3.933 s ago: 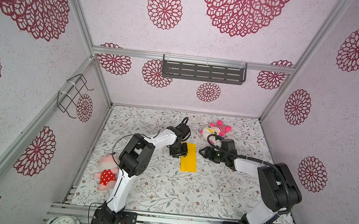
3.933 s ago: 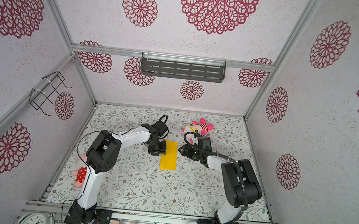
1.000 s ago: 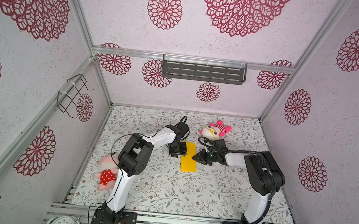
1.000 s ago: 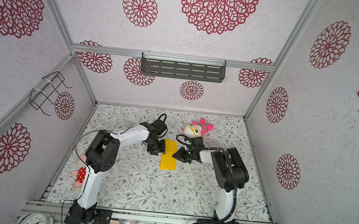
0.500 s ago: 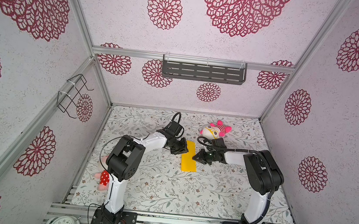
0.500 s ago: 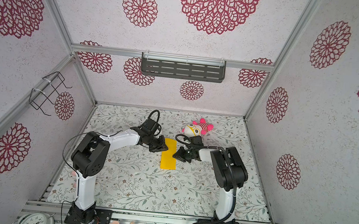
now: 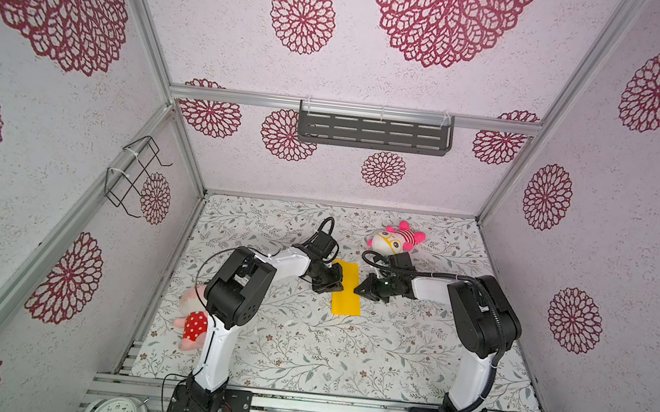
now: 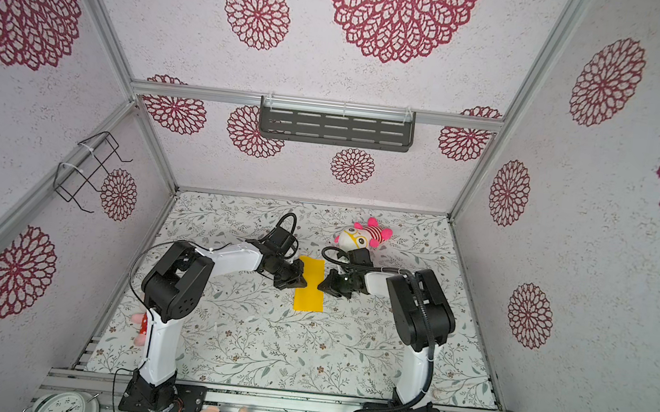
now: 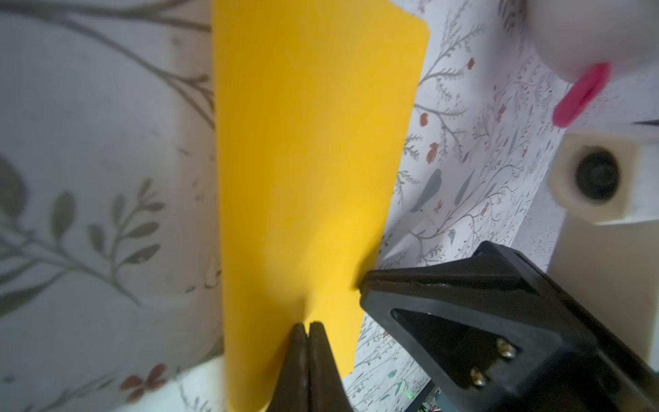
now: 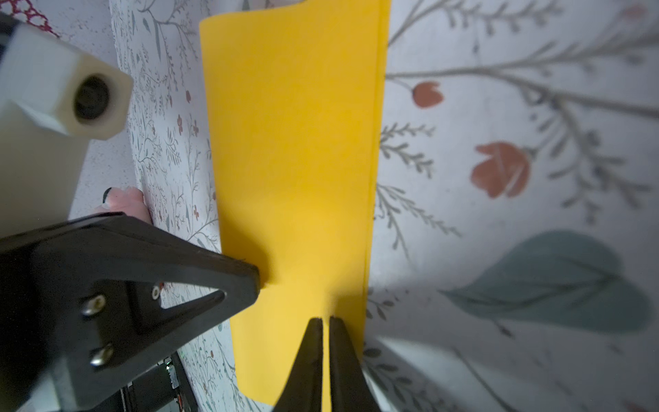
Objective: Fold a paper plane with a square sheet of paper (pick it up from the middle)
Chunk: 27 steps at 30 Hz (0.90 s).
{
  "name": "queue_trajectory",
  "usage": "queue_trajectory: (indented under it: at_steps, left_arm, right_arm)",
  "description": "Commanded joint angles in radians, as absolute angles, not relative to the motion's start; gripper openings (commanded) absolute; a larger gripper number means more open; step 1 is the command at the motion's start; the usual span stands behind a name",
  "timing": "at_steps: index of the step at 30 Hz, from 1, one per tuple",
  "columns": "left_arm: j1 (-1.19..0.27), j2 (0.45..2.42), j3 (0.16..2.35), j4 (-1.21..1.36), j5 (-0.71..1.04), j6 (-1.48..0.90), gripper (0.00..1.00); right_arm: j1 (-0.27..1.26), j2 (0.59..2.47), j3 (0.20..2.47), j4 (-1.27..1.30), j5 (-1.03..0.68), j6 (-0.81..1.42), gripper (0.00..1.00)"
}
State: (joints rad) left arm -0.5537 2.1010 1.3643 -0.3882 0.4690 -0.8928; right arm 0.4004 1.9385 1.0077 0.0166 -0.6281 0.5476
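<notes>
My left jaws are pressed together on the 9 o'clock long edge of the sheet of paper, pinching it about midway, where a small pucker rises at their tips. My right jaws, barely apart, pinch the opposite edge from 3 o'clock. In both top views the sheet of paper is a narrow yellow-orange folded strip running 12 to 6, just toward 12 of the middle of the floral surface. A pink-and-white plush toy sits at its 1 o'clock, apart.
</notes>
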Motion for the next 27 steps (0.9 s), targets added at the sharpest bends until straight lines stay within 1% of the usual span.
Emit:
queue_trajectory:
  at_steps: [1, 10, 22, 27]
  left_arm:
    - [-0.551, 2.114, 1.353, -0.410, 0.454, -0.863, 0.00]
    - [-0.527, 2.122, 1.350, -0.483, 0.414, -0.795, 0.00]
    - [-0.448, 2.010, 1.376, -0.620, 0.344, -0.662, 0.01]
    - [-0.470, 1.947, 1.337, -0.525, 0.435, -0.739, 0.01]
  right_arm:
    - [0.413, 2.032, 0.969, -0.159, -0.414, 0.512, 0.12]
    - [0.419, 2.048, 0.979, -0.209, -0.381, 0.491, 0.11]
    - [0.427, 2.049, 0.994, -0.251, -0.334, 0.472, 0.11]
    - [0.432, 2.048, 1.004, -0.256, -0.335, 0.474, 0.11]
